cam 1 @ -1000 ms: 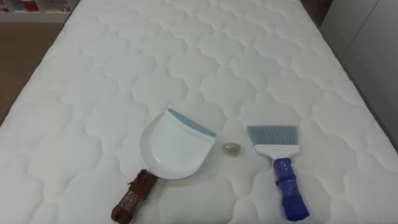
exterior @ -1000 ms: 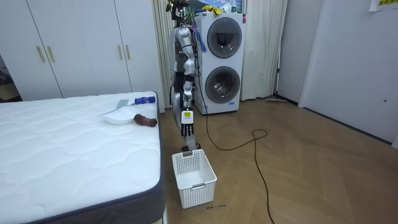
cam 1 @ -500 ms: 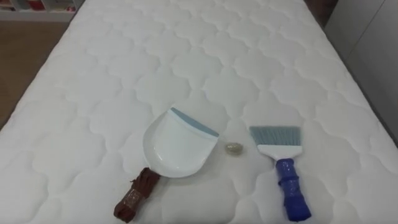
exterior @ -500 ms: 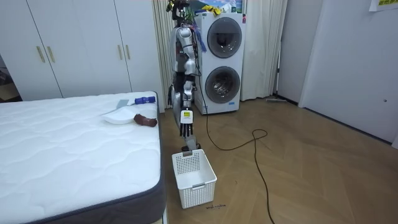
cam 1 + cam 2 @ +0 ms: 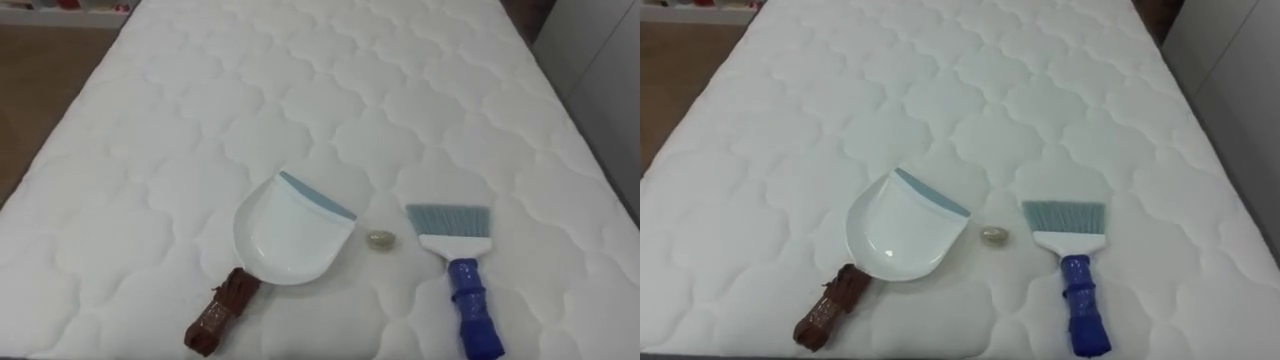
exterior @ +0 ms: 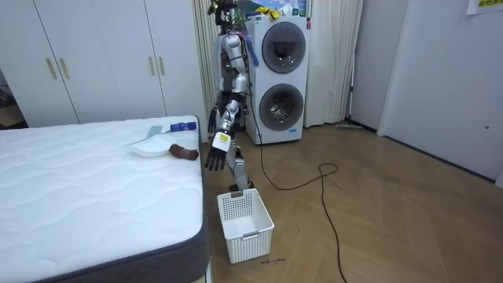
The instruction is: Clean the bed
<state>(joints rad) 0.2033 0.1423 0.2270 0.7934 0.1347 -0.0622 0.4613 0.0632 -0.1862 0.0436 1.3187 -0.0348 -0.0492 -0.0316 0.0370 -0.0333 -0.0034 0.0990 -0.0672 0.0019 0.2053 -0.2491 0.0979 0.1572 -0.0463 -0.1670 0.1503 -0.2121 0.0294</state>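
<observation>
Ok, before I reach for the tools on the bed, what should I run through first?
1. Dustpan lies flat on the mattress, brown handle toward the robot: ok.
2. Brush lies apart from the dustpan, blue handle toward the robot: ok.
3. Debris located between the dustpan's lip and the bristles, touching neither: ok.
4. Left hand free, fingers straight, beside the bed's edge near the dustpan's handle: ok.
5. Right hand free: ok.
6. Basket on the floor by the bed's corner: ok.
</observation>
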